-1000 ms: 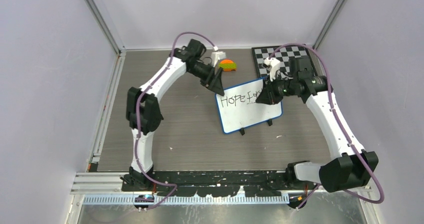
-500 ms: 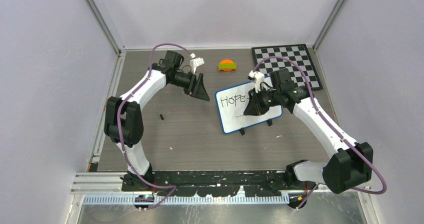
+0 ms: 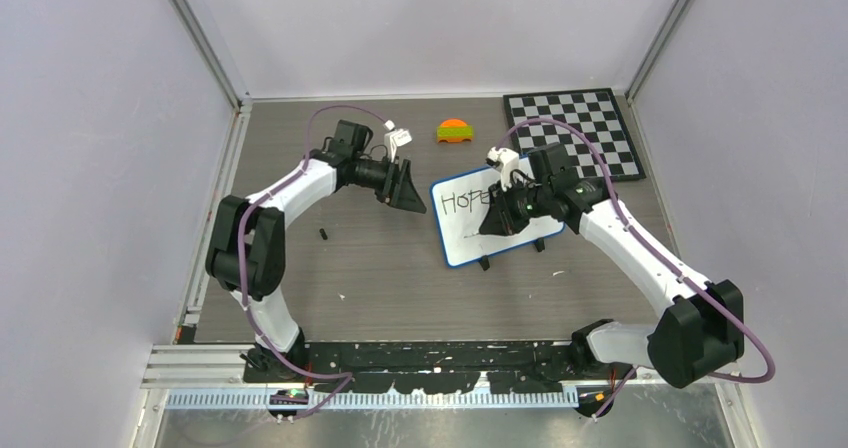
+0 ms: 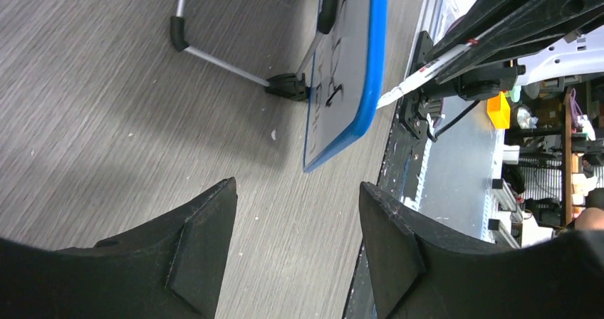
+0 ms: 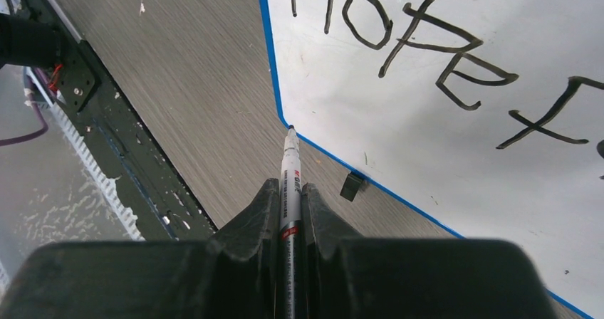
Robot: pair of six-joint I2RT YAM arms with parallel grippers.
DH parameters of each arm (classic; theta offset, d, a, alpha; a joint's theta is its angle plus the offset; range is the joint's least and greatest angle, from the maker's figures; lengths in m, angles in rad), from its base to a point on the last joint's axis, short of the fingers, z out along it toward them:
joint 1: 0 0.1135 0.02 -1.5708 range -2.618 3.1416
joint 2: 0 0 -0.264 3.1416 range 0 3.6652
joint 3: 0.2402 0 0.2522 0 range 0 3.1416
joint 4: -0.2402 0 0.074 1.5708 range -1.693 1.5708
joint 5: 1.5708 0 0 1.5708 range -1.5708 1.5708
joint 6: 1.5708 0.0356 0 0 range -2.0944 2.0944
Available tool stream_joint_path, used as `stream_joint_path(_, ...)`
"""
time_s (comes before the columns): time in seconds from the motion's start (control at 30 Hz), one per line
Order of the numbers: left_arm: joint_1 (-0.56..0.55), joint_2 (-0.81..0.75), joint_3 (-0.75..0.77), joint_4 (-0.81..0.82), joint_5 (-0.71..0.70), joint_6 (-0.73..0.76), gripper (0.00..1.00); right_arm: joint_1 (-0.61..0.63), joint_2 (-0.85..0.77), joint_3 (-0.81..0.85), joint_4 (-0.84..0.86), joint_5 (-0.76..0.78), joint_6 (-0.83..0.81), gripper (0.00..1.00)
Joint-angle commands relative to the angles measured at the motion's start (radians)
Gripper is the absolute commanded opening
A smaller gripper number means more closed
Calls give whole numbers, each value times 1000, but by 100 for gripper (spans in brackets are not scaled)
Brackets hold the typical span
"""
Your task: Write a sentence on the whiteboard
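The whiteboard point(image 3: 466, 238) stands tilted on black feet mid-table, with a blue rim and "HOPE F" written along its top. My right gripper point(image 3: 497, 220) hovers over its middle, shut on a white marker point(image 5: 290, 169). The marker's tip points at the board's blue lower-left rim point(image 5: 273, 91); I cannot tell if it touches. The writing shows in the right wrist view on the whiteboard point(image 5: 427, 112). My left gripper point(image 3: 409, 190) is open and empty, just left of the board's upper-left corner. In the left wrist view my left gripper point(image 4: 298, 187) faces the whiteboard point(image 4: 372, 55) edge-on, with the marker point(image 4: 427, 68) beyond.
A black-and-white checkered board point(image 3: 575, 128) lies at the back right. An orange and green object point(image 3: 455, 131) sits behind the whiteboard. A small black cap point(image 3: 324, 234) lies on the table left of centre. A black rail point(image 3: 440, 353) runs along the near edge.
My left gripper has left the board's top-left corner and drawn back to the left. My right gripper has moved left and nearer over the board with the marker.
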Motion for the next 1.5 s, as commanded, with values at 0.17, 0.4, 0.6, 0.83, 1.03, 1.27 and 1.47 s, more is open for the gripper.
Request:
stream_joint_path(0.17,-83,9,91,82,-16,-24,65,37,-27,-17,112,113,-10,0)
stream_joint_path(0.4,-122,49,162,81,-56,-44,61,62,-84,-66,137,155,-84,0)
stream_joint_path(0.6,-149,82,192,63,-73,-42,58,71,-149,-99,125,158,-155,0)
stream_joint_path(0.83,-161,103,201,56,-79,-54,47,74,-229,-170,139,221,-201,0)
stream_joint_path(1.03,-168,114,208,55,-88,-67,27,124,-186,-156,198,262,-185,0)
stream_joint_path(1.27,-168,125,216,47,-105,-72,8,164,-159,-138,220,335,-156,0)
stream_joint_path(1.47,-167,134,228,31,-109,-66,0,173,-134,-109,245,385,-132,0)
